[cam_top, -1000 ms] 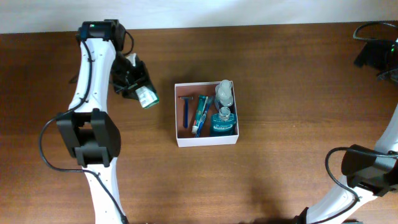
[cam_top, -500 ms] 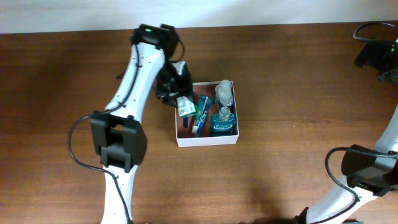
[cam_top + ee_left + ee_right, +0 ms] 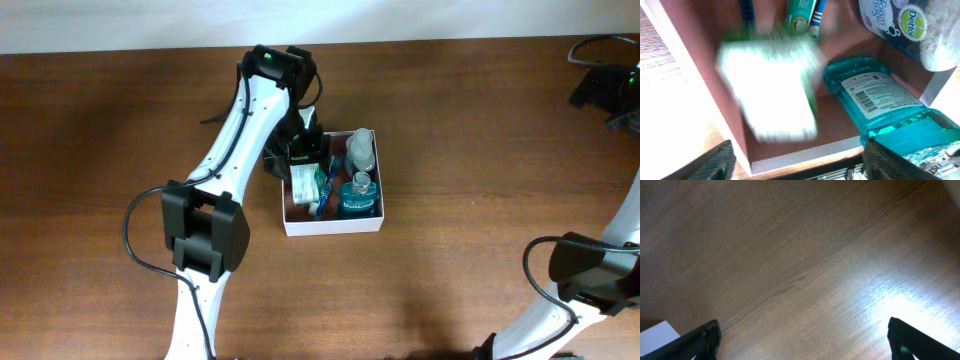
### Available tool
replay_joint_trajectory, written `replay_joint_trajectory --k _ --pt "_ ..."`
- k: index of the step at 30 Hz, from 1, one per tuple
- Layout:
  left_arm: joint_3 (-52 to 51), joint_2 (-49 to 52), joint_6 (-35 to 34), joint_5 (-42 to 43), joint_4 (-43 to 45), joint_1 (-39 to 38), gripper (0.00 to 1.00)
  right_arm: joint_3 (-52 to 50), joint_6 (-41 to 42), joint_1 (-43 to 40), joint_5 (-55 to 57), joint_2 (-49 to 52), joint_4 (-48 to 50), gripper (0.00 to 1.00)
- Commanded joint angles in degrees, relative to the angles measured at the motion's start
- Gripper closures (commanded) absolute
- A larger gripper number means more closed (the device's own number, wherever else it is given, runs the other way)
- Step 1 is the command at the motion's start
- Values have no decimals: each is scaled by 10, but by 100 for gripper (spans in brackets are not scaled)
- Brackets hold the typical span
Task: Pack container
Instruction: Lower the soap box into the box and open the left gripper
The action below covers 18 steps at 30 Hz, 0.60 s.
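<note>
The container [image 3: 330, 226] is a shallow white-walled box with a reddish-brown floor, mid-table. It holds a teal mouthwash bottle [image 3: 357, 197], a clear Dettol foam bottle [image 3: 362, 148], a toothpaste tube [image 3: 325, 180] and a white-and-green box [image 3: 303, 183]. My left gripper [image 3: 300, 150] hangs over the container's left part, open. In the left wrist view the white-and-green box [image 3: 772, 85] is blurred and free of my fingers [image 3: 800, 165], above the container floor beside the mouthwash bottle [image 3: 880, 105]. My right gripper [image 3: 802, 340] is open and empty over bare table.
A blue-handled razor or brush [image 3: 746, 12] lies along the container's left side. The right arm's base and cables sit at the far right edge [image 3: 600, 88]. A white corner [image 3: 657, 332] shows at the lower left of the right wrist view.
My left arm swung right from the table left of the container to above it, carrying the white-and-green box. The box is now out of the jaws, inside the container. Right arm unmoved.
</note>
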Motion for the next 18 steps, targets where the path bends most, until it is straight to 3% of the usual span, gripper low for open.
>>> replay_joint_trajectory --k 1,7,12,16,18 --pt "11 -5 -3 -8 2 0 15 7 3 -4 -1 -10 2 1" --pt "24 -5 4 -8 5 10 16 7 3 -4 -1 -10 2 1" --pt "115 -18 37 -16 0 42 16 7 3 -4 -1 -10 2 1" --pt "245 -59 50 -89 0 70 15 7 3 -4 -1 -10 2 1" --pt "309 -88 58 -155 -2 72 6 7 3 -4 -1 -10 2 1"
